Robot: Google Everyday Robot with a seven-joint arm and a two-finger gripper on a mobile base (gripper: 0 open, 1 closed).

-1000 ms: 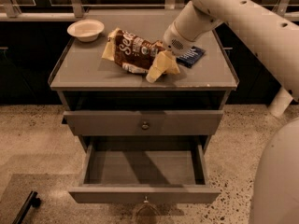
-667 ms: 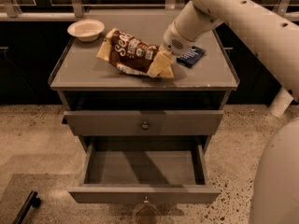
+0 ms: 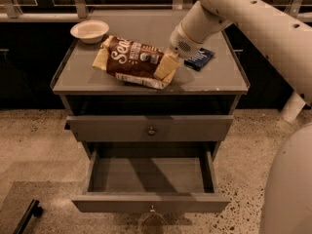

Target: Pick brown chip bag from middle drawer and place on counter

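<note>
a brown chip bag [image 3: 134,60] lies on its side on the grey table [image 3: 214,79], the top of a low cabinet, its white script lettering facing up and its pale yellow ends pointing left and right. the robot's pincer [image 3: 171,52] sits at the bag's right end, its yellow finger tilted down onto the bag. the fingertip shows below the wrist housing, but it cannot be told whether the pincer is clamped on the bag or spread. the cream-coloured arm [image 3: 243,13] reaches in from the upper right, across the table's back right corner.

a small dark-blue packet [image 3: 199,58] lies flat just to the right of the pincer, apart from the bag. a pale shallow bowl [image 3: 89,30] stands near the table's back left corner, close to the bag's left end but not touching it.

below the top, the upper drawer [image 3: 122,128] is shut, a small round knob [image 3: 151,130] at the middle of its front. the middle drawer [image 3: 146,177] beneath it is pulled well out towards the camera, its grey floor bare. the cabinet stands on a speckled stone floor [image 3: 39,145]; a rounded white part of the robot's body [image 3: 292,189] fills the lower right corner, and a dark bar-shaped object [image 3: 27,216] lies at the lower left.
</note>
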